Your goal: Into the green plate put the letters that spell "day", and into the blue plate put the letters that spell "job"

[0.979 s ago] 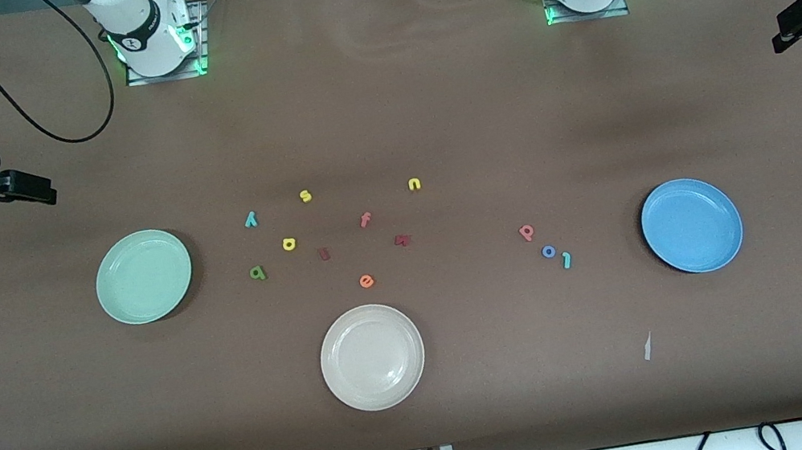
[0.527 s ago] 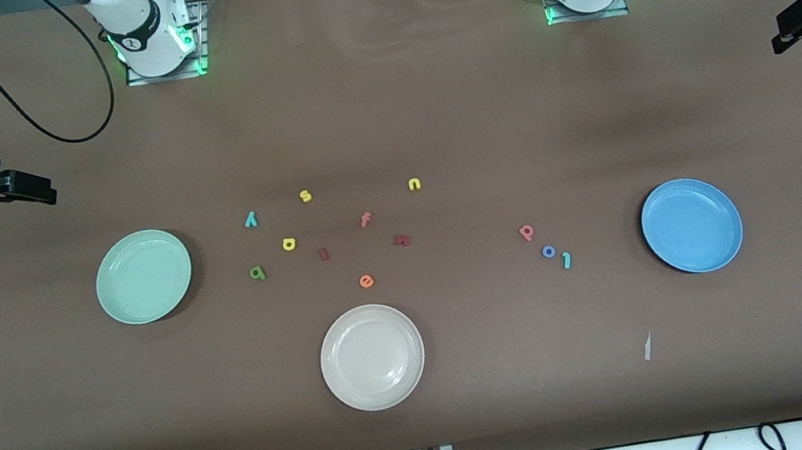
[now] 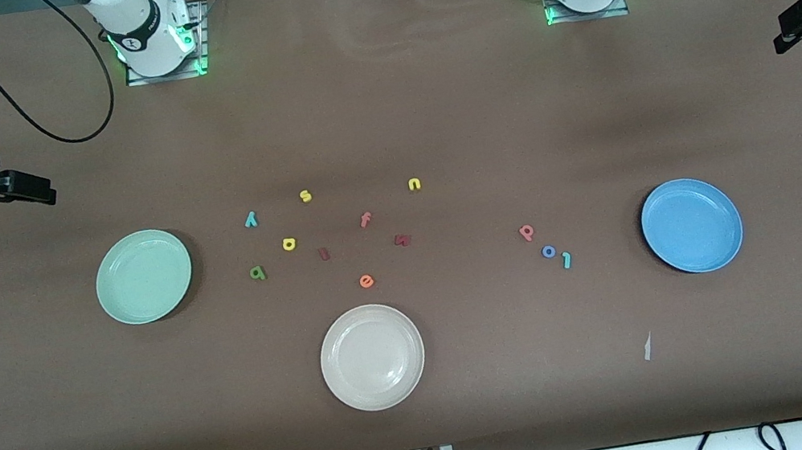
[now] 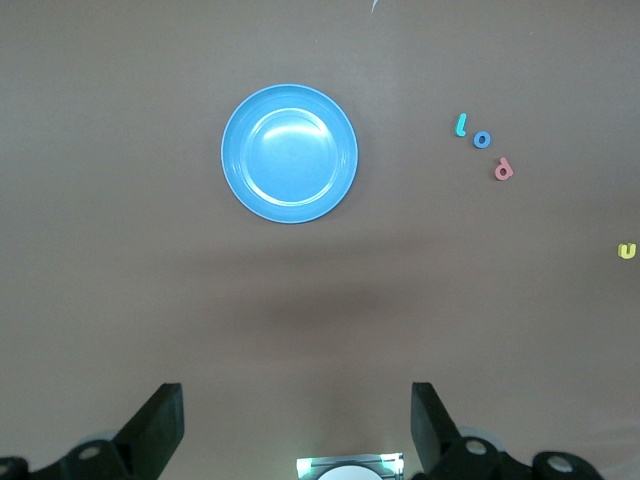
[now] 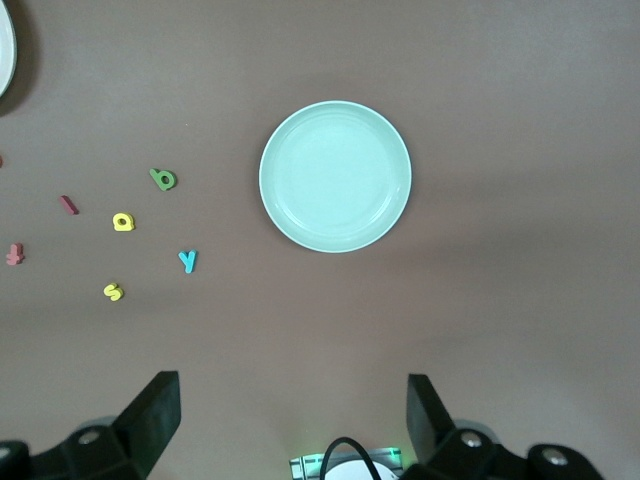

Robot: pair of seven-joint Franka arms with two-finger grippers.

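Where strays lie: brown table

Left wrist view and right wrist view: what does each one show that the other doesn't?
Only the left wrist view shows the blue plate, with the teal j, blue o and pink b beside it. Only the right wrist view shows the green plate, with the teal y, green letter and yellow letter nearby. Both share the brown table and an open gripper above it.
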